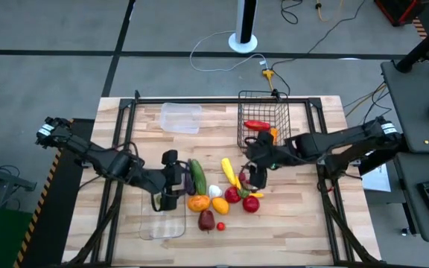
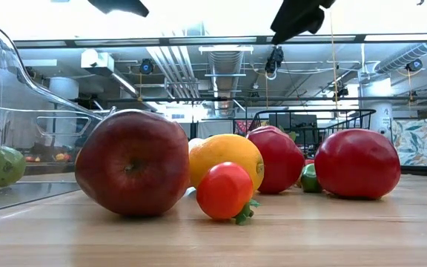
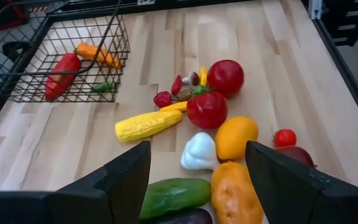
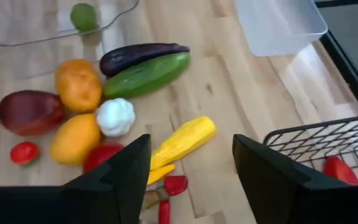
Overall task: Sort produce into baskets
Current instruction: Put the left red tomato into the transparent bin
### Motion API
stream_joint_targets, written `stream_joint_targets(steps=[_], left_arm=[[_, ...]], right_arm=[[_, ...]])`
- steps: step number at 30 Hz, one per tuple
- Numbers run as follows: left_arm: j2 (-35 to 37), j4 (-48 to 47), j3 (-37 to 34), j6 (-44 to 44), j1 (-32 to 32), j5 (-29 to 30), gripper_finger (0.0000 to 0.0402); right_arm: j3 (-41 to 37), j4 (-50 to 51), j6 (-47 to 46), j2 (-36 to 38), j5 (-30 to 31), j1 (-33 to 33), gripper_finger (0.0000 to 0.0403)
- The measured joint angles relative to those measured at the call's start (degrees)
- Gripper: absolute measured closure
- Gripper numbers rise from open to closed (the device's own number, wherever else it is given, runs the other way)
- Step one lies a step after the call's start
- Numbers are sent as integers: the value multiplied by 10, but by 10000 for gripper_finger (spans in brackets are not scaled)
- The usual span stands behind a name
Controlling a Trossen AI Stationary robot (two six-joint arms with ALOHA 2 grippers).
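My left hand (image 1: pixel 171 179) hangs open and empty over the bench (image 1: pixel 304 223), at the end of the long clear tray (image 1: pixel 162 222), just beside the cucumber (image 1: pixel 198 177) and eggplant (image 1: pixel 187 181). Through its wrist view the two fingers (image 3: pixel 126 180) stand well apart with nothing between them.

My right hand (image 1: pixel 253 177) hovers above the middle of the pile, near the yellow corn-like piece (image 4: pixel 182 142). Its fingers (image 4: pixel 120 177) are apart too, and nothing is in their grip.

The produce lies loose on the bench between my hands: the cucumber (image 4: pixel 145 74) touching the eggplant (image 4: pixel 138 55), a white bulb (image 4: pixel 117 116), an orange lumpy piece (image 4: pixel 78 84), a smooth orange fruit (image 4: pixel 74 138), a dark red fruit (image 4: pixel 28 112), a small tomato (image 4: pixel 25 152), and two round red ones (image 3: pixel 225 78) close together. Small red and brown bits lie by the corn.

The wire basket (image 1: pixel 263 119) stands at the far side of the bench and holds a red pepper (image 3: pixel 61 74), an orange carrot (image 3: pixel 98 55) and a small green piece (image 3: pixel 103 87). The small clear tub (image 1: pixel 180 117) sits to its left. A green fruit (image 4: pixel 84 17) lies in the tray.
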State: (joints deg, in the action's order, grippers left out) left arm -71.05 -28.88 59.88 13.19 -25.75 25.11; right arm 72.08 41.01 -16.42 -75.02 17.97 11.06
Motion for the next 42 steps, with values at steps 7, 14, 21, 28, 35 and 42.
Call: stream_joint_targets(steps=[7, 14, 21, 28, 35, 42], left_arm=[[0, 1, 0, 10, -5, 1, 158], [0, 3, 0, 11, -5, 31, 158], [0, 3, 0, 10, -5, 35, 158], [-1, 3, 0, 10, -5, 35, 158], [-1, 4, 0, 9, -5, 35, 158], [-1, 5, 0, 9, -5, 35, 158]], right_arm=[[-17, -16, 26, -6, 0, 46, 129], [-19, -53, 87, -61, 0, 76, 81], [-14, -61, 96, -129, -8, 78, 62], [-3, -55, 97, -193, -51, 78, 64], [25, -45, 111, -240, -64, 78, 60], [28, -44, 111, -266, -65, 78, 60]])
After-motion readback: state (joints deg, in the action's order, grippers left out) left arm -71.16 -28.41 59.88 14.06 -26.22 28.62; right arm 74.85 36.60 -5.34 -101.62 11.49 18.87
